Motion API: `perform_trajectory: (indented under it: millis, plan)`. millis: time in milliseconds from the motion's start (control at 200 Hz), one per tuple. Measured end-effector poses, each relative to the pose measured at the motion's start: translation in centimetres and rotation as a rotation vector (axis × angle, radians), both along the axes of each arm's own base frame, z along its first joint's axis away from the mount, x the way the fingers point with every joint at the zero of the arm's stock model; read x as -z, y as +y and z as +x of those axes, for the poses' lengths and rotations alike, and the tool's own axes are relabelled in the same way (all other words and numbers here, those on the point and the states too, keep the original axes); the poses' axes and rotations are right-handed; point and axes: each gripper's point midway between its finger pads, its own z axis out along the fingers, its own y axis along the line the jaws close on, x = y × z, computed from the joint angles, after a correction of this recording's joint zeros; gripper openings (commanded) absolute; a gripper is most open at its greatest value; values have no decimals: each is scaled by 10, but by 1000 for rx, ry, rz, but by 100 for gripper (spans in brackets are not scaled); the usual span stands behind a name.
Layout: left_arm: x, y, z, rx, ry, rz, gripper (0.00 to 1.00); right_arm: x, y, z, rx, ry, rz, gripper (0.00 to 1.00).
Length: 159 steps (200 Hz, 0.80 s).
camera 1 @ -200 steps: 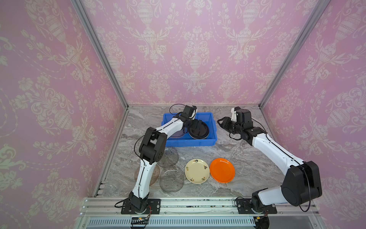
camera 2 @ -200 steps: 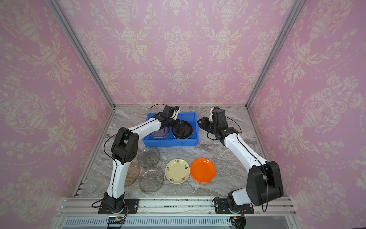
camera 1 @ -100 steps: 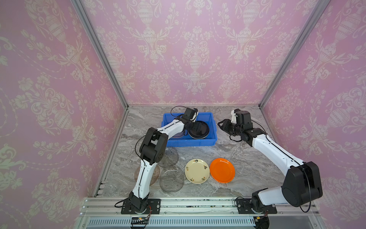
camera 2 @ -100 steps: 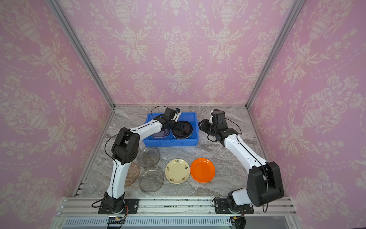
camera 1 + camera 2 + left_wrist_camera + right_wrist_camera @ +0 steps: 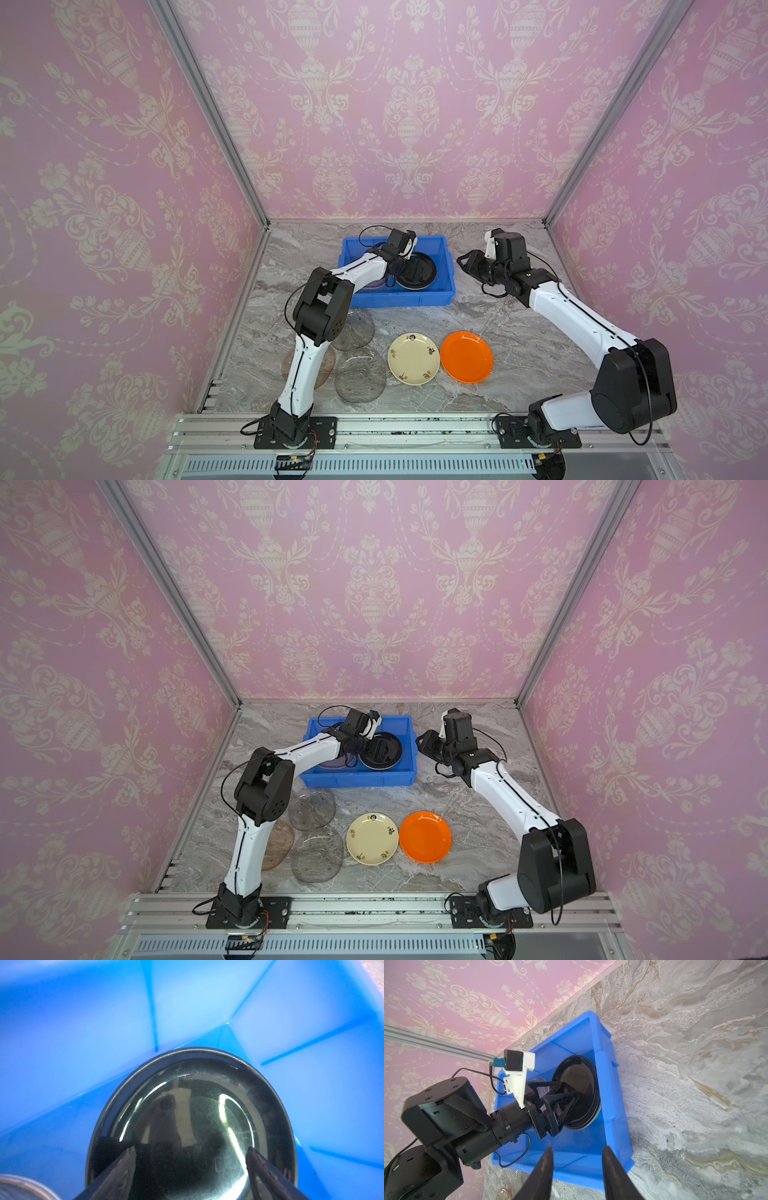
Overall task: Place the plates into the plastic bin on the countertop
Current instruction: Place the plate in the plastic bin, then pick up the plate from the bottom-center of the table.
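Left gripper (image 5: 190, 1153): jaws apart, empty, tips just over the black plate (image 5: 197, 1105), which lies tilted in the bin (image 5: 399, 298). A glass plate (image 5: 336, 762) is in the bin just beside it. Right gripper (image 5: 576, 1151): apart, empty, bin just ahead. Well back from both, on the counter (image 5: 519, 353): orange plate (image 5: 466, 356), cream plate (image 5: 413, 358), two grey plates (image 5: 360, 380), amber plate (image 5: 282, 845). Judged under half done.

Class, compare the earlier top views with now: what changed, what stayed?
Very little: the left gripper shifted slightly over the black plate in the blue bin, jaws open; nothing was grasped or released. The right gripper, black plate, orange plate, cream plate and glass plates stayed put.
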Motion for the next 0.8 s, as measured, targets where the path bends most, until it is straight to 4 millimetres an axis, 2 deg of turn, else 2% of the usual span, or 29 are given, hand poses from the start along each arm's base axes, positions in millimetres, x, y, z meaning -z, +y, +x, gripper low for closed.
perform_trajectory:
  millis: [125,170,265,355,530,615,716,796]
  plan:
    - [-7,-2,3,-2,-10,-9,92,10,-5,-9,-3,29,-19,40]
    - [-12,-3,3,-3,-16,-14,99,15,-10,-18,-2,47,-31,40]
    - [-27,-4,3,-5,-38,-29,99,26,-25,-41,6,83,-57,39]
    - [-56,-6,4,-7,-89,-53,99,34,-38,-65,15,115,-84,38]
    - [-137,-5,-1,-26,-200,-146,99,49,-51,-114,21,167,-110,37]
    - [-166,-5,-7,-26,-228,-193,99,58,-56,-136,26,192,-106,35]
    - [-186,-10,-16,6,-235,-251,99,75,-58,-162,42,236,-76,34]
    - [-187,-13,-28,36,-219,-290,99,91,-60,-183,54,285,-53,34]
